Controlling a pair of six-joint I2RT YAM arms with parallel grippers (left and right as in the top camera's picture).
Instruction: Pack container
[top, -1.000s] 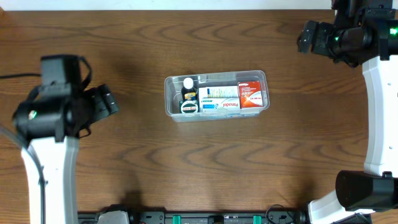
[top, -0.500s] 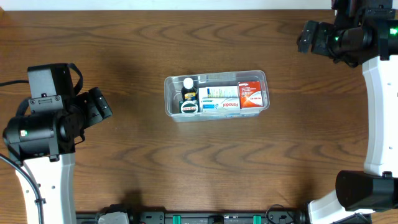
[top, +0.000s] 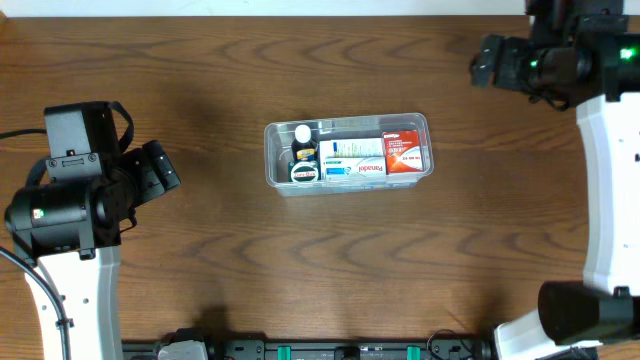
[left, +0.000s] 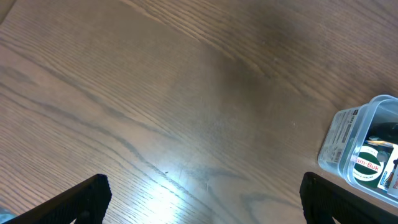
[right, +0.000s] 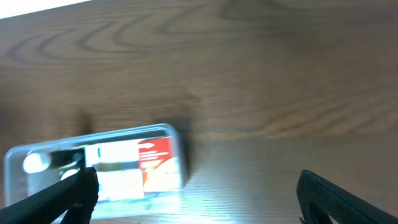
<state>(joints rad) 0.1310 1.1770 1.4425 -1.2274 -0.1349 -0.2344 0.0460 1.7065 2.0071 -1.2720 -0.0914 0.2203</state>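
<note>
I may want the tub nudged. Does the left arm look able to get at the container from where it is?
Probably yes. The left gripper, jaws open, faces the container across bare table, and nothing stands between them. Whether the arm stretches that far I cannot confirm.

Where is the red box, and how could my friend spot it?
Look at the middle of the brown wooden table, where a clear plastic container sits. Inside it, the red box lies at the right end, beside the white and blue Panadol box. It is the only red thing in there.
</note>
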